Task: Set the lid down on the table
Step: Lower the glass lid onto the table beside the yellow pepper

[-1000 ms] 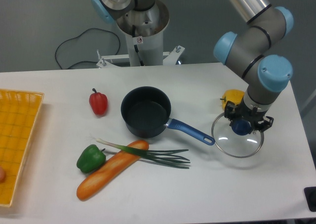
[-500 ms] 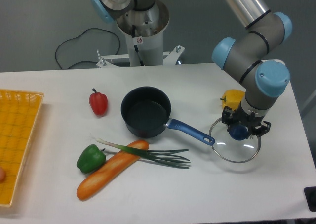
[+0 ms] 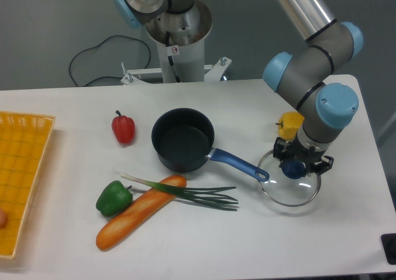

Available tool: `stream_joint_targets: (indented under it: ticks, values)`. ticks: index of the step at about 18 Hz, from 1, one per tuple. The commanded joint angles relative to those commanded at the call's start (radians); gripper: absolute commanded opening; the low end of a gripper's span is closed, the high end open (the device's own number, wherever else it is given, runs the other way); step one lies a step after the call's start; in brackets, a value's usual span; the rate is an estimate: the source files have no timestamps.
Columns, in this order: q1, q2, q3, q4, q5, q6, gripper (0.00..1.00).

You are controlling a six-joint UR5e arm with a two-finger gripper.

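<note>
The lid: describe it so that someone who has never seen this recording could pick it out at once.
Start at the white table and go to its right side, where the gripper hangs. The lid is right under it, beside the tip of the saucepan handle and in front of the yellow pepper. Nothing else here is see-through: it is a clear glass disc with a thin metal rim and a blue knob.

Glass lid (image 3: 289, 186), blue knob, level over white table (image 3: 260, 243).

Bright, even light, sharp picture.
We see soft shadows under the pot (image 3: 183, 139) and white glare on the lid (image 3: 289, 182).
</note>
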Motion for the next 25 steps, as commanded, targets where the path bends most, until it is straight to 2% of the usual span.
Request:
stream_joint_targets:
  ticks: [25]
  values:
    - [-0.02, -0.018, -0.006, 0.006, 0.008, -0.002, 0.57]
